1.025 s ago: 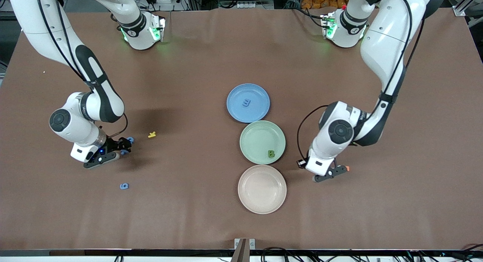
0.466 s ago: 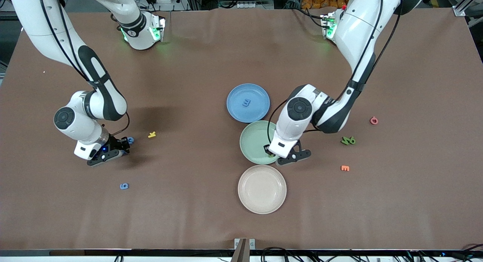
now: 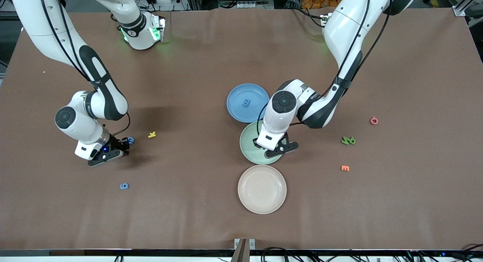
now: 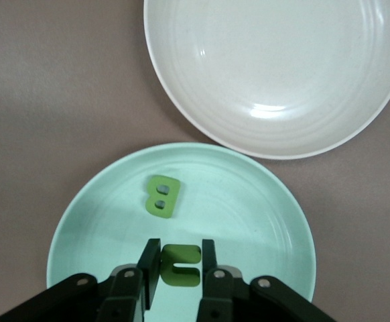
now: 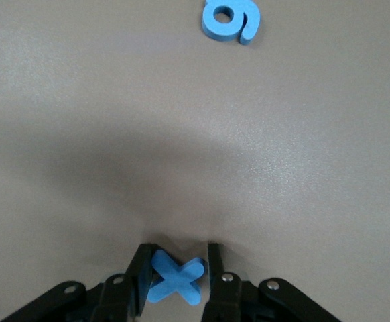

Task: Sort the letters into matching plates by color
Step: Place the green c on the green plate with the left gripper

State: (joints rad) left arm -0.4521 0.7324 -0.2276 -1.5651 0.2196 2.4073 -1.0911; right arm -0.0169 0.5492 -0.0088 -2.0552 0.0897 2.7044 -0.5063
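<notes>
My left gripper point(image 3: 278, 149) point(image 4: 181, 251) hangs over the mint green plate point(image 3: 249, 140) point(image 4: 262, 221), shut on a green letter point(image 4: 180, 265). A green B point(image 4: 161, 196) lies in that plate. In the blue plate point(image 3: 236, 97) lies one blue letter point(image 3: 247, 102). My right gripper point(image 3: 119, 151) point(image 5: 179, 258) is down at the table toward the right arm's end, shut on a blue X point(image 5: 176, 280). A blue 6 point(image 3: 124, 186) point(image 5: 230, 20) lies nearer the front camera. Another blue letter point(image 3: 130, 140) sits beside the right gripper. Two green pieces point(image 3: 348, 140) lie toward the left arm's end.
A cream plate point(image 3: 262, 201) point(image 4: 202, 100) stands next to the green plate, nearer the front camera. A yellow piece point(image 3: 151, 134) lies near the right gripper. A red piece point(image 3: 373, 120) and an orange E point(image 3: 345, 168) lie toward the left arm's end.
My left arm has swung from beside the orange E to over the green plate, carrying the green letter. My right gripper's fingers have closed in on the blue X.
</notes>
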